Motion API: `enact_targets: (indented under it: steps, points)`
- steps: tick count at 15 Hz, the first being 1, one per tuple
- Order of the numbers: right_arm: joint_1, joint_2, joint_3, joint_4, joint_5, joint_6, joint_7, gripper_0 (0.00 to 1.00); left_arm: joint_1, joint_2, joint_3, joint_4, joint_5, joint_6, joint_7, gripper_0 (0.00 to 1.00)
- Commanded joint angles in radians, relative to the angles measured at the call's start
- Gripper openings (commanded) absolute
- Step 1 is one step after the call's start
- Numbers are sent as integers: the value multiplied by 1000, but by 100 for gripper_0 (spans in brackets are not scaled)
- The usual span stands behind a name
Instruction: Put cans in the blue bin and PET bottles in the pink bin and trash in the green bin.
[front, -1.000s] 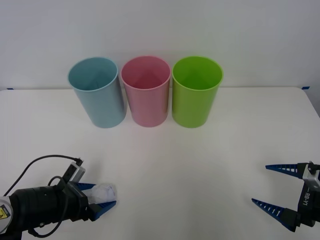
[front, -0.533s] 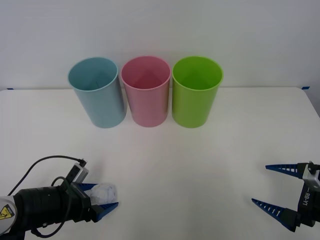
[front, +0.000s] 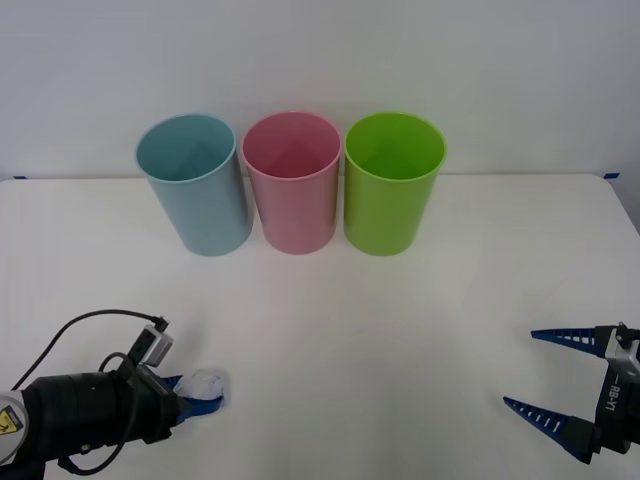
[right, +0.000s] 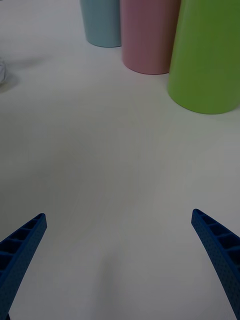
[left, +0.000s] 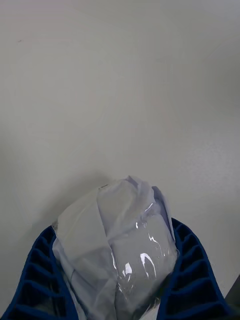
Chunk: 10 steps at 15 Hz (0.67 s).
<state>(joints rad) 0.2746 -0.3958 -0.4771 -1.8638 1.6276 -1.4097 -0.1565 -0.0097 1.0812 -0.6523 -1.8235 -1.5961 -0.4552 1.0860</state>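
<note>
Trash (front: 207, 383), a crumpled wad of white, partly see-through wrap, sits pinched between the blue ribbed fingers (left: 192, 280) of the left pincer (front: 198, 392), which is closed snugly on it low at the near left of the white counter (front: 400, 330). Over at the near right, the right pincer (front: 548, 375) holds nothing, its fingers spread wide (one at each corner of its own wrist view) well above the counter. Well beyond both, along the counter's far edge by the wall, three bins stand upright in a close row: the blue bin (front: 200, 190) on the left, the pink bin (front: 294, 187) in the middle and the green bin (front: 390, 187) on the right.
</note>
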Motion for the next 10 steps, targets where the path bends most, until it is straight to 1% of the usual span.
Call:
enact_targets:
  steps: [1, 3, 4, 6, 7, 8, 9, 10]
  points:
    - [0, 0, 0, 0, 0, 0, 0, 100, 0, -1, 0, 3, 15, 1, -17, 0]
    - [0, 0, 0, 0, 0, 0, 0, 100, 2, -1, 5, 3, 53, 0, -66, 0]
    - [0, 0, 0, 0, 0, 0, 0, 100, 2, 0, 11, 3, 87, -5, -115, 0]
    - [0, 0, 0, 0, 0, 0, 0, 100, 20, -3, 56, 15, 157, -29, -219, 0]
    - [0, 0, 0, 0, 0, 0, 0, 100, 27, -24, 80, 40, 206, -53, -287, 0]
    - [0, 0, 0, 0, 0, 0, 0, 100, 34, -50, 115, 66, 231, -94, -336, 0]
    - [0, 0, 0, 0, 0, 0, 0, 100, 54, -78, 165, 81, 242, -137, -373, 0]
    - [0, 0, 0, 0, 0, 0, 0, 100, 79, -121, 224, 101, 251, -186, -422, 0]
